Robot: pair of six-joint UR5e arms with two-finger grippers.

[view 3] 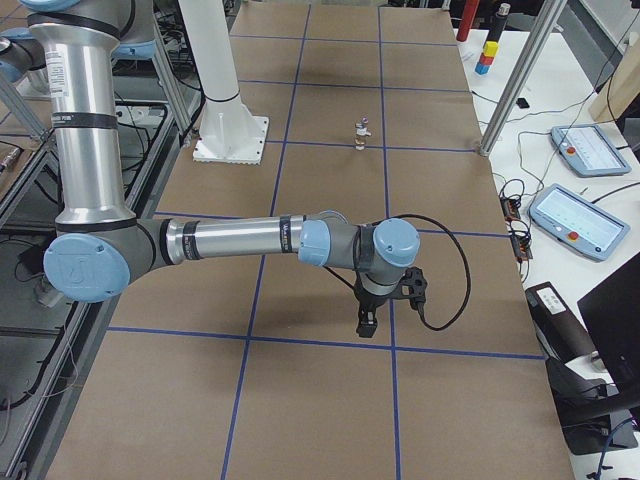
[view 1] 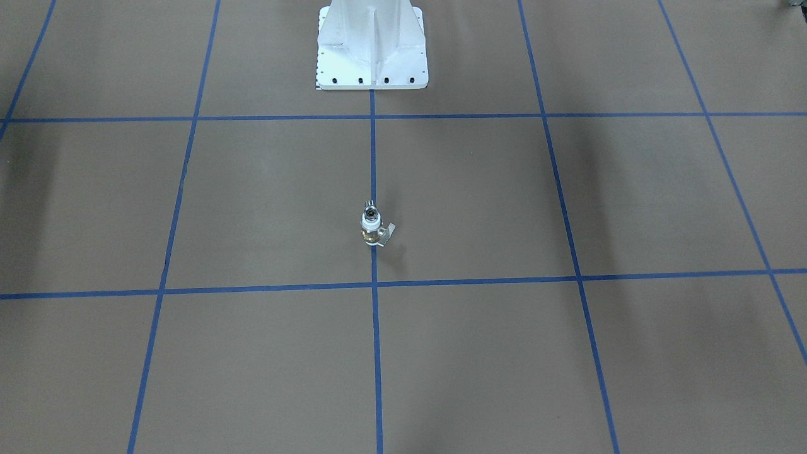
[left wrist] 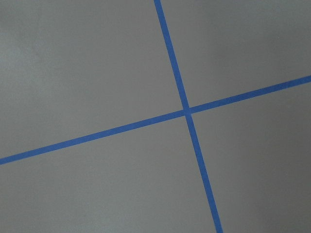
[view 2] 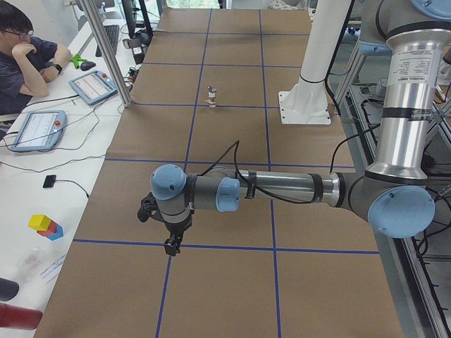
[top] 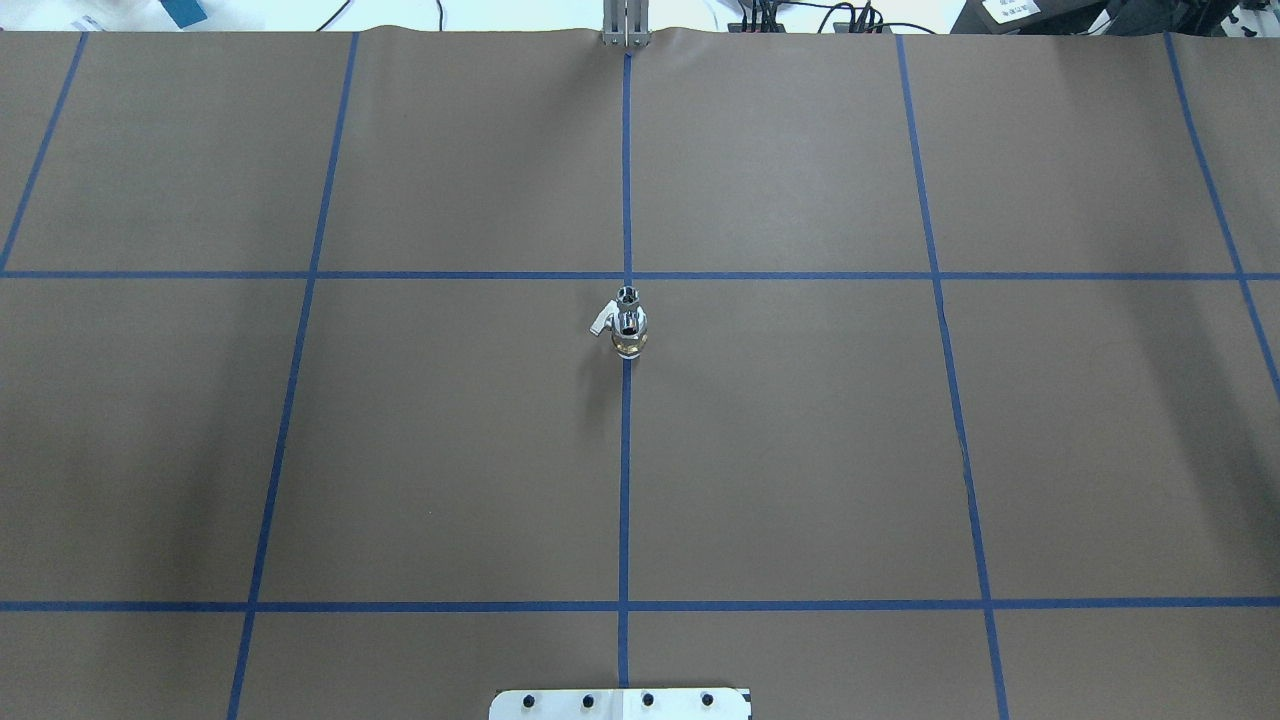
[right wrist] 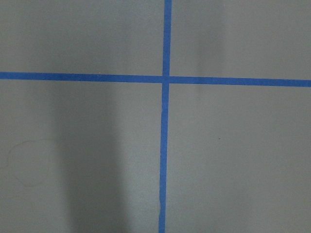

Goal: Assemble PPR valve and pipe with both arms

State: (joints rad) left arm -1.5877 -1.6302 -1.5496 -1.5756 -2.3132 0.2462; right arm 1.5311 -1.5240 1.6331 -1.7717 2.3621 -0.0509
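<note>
The PPR valve (view 1: 372, 232) stands upright on the middle blue tape line, with a white collar, a brass body and a pale side handle. The silvery pipe (view 1: 371, 207) appears to sit on its top end. Both show in the overhead view, valve (top: 628, 340) and pipe (top: 627, 296), and small in the side views (view 2: 211, 96) (view 3: 361, 133). My left gripper (view 2: 171, 243) hangs high over a tape crossing far from the valve. My right gripper (view 3: 367, 322) does the same at the other end. I cannot tell whether either is open or shut. The wrist views show only brown table and tape.
The white pedestal (view 1: 372, 63) stands behind the valve on the robot's side. An operator (view 2: 25, 56) sits beyond the far table edge, with tablets (view 2: 91, 86) and coloured blocks (view 2: 46, 226) nearby. Aluminium posts (view 2: 106, 56) stand along that edge.
</note>
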